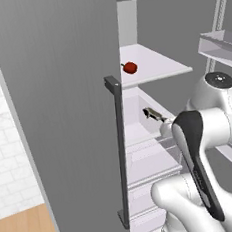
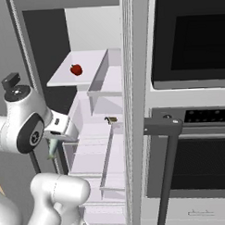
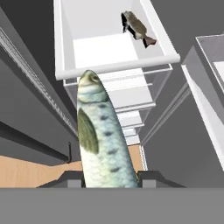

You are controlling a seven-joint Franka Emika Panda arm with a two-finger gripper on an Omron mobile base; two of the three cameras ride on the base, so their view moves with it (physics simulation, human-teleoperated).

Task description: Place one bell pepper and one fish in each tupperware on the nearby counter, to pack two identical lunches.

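Fish (image 3: 103, 135), 1 of 2 visible: a long, pale green-grey body with dark spots, pinched around its middle between the jaws (image 3: 108, 178), head pointing to 12 o'clock in the hand view. The 2 dark fingertips (image 3: 72, 177) press against its flanks at 6 o'clock, so the jaws are closed on the fish rather than on each other. Judged from its look, the body would be light but slick and tapered; a hold near the tail could let it swing or slip, whereas the thicker middle would offer the firmer purchase. In the right base view the same fish hangs below the wrist (image 2: 52, 147), just outside the open refrigerator. Beyond its head, at 12 o'clock, stands a white drawer (image 3: 118, 65); the second fish (image 3: 138, 27), smaller and brownish, lies in its far corner at 1 o'clock, also seen in the left base view (image 1: 154, 115). On the white shelf (image 1: 164, 70) above rests 1 red bell pepper (image 1: 130, 67). A strip of light-brown surface (image 3: 26, 173) shows at 8 o'clock in the hand view. No tupperware can be made out; the packing appears to be at an early stage.
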